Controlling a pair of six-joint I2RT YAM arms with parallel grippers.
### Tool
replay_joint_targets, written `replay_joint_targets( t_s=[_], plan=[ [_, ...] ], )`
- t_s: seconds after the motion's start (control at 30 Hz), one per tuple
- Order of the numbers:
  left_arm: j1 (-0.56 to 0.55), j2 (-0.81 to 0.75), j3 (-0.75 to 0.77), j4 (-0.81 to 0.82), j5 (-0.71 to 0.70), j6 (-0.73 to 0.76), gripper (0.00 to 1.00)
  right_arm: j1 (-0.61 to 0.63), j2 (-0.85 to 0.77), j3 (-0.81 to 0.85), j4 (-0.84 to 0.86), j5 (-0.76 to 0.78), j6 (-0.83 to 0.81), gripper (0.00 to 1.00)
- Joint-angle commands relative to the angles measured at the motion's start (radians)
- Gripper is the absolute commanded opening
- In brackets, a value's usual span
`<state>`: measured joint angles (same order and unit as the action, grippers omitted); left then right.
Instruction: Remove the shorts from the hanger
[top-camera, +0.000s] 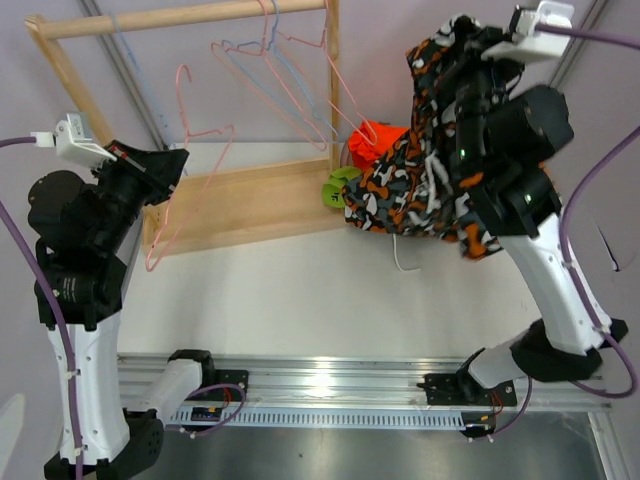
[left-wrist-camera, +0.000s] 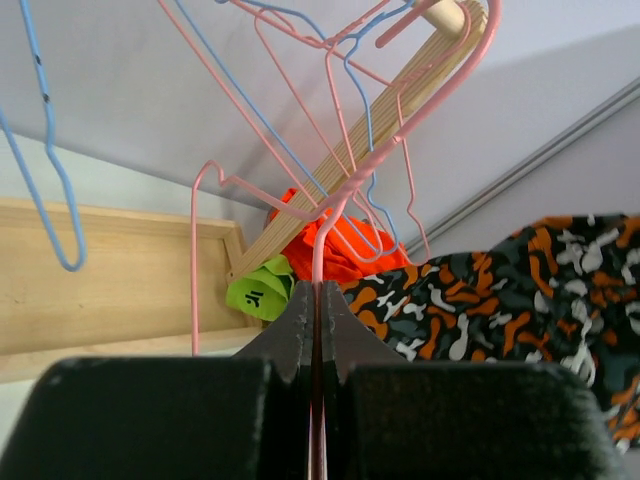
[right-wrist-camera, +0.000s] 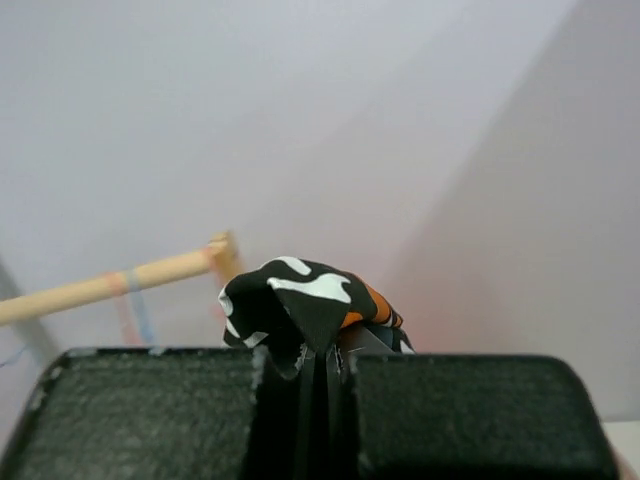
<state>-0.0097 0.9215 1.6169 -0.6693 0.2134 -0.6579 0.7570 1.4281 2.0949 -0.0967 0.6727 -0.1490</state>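
My right gripper (top-camera: 465, 38) (right-wrist-camera: 325, 345) is raised at the back right and shut on a fold of the orange-black-white camouflage shorts (top-camera: 435, 150) (right-wrist-camera: 300, 295). They hang from it down to the table. Bright orange shorts (top-camera: 382, 140) (left-wrist-camera: 345, 240) and lime green shorts (top-camera: 338, 190) (left-wrist-camera: 258, 290) lie bunched beside them at the rack's foot. My left gripper (top-camera: 172, 165) (left-wrist-camera: 318, 300) is shut on the wire of a pink hanger (top-camera: 182, 150) (left-wrist-camera: 330, 215), which shows bare of fabric.
A wooden rack (top-camera: 250, 200) with a top rod (top-camera: 190, 17) stands at the back left. Pink and blue wire hangers (top-camera: 270, 60) hang from the rod. A white wire loop (top-camera: 400, 262) pokes out below the camouflage shorts. A metal rail (top-camera: 340, 385) runs along the near edge.
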Motion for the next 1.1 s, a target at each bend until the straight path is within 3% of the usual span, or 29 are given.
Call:
replay_joint_targets(
  t_s=[0.0, 0.13, 0.43, 0.57, 0.6, 0.73, 0.97, 1.07],
  plan=[
    [0.007, -0.012, -0.006, 0.068, 0.024, 0.034, 0.00, -0.155, 0.129, 0.181, -0.072, -0.149, 0.011, 0.00],
    [0.007, -0.012, -0.028, 0.085, 0.037, 0.035, 0.00, -0.293, 0.229, 0.358, -0.098, -0.234, 0.075, 0.00],
    [0.007, -0.004, -0.060, 0.106, 0.023, 0.043, 0.00, -0.501, 0.324, 0.295, -0.092, -0.390, 0.282, 0.00],
    [0.007, 0.007, -0.055, 0.125, 0.014, 0.040, 0.00, -0.505, 0.229, -0.054, 0.035, -0.452, 0.379, 0.00],
    [0.007, 0.010, -0.055, 0.123, 0.012, 0.038, 0.00, -0.502, 0.210, -0.223, 0.070, -0.461, 0.422, 0.00],
    [0.007, 0.046, -0.016, 0.123, 0.011, 0.046, 0.00, -0.486, 0.166, -0.537, 0.231, -0.492, 0.497, 0.00],
    [0.007, 0.131, 0.050, 0.132, 0.003, 0.055, 0.00, -0.466, 0.157, -0.907, 0.397, -0.512, 0.591, 0.00],
    [0.007, 0.181, 0.075, 0.148, -0.018, 0.060, 0.00, -0.466, 0.186, -0.985, 0.431, -0.536, 0.624, 0.00]
  ],
)
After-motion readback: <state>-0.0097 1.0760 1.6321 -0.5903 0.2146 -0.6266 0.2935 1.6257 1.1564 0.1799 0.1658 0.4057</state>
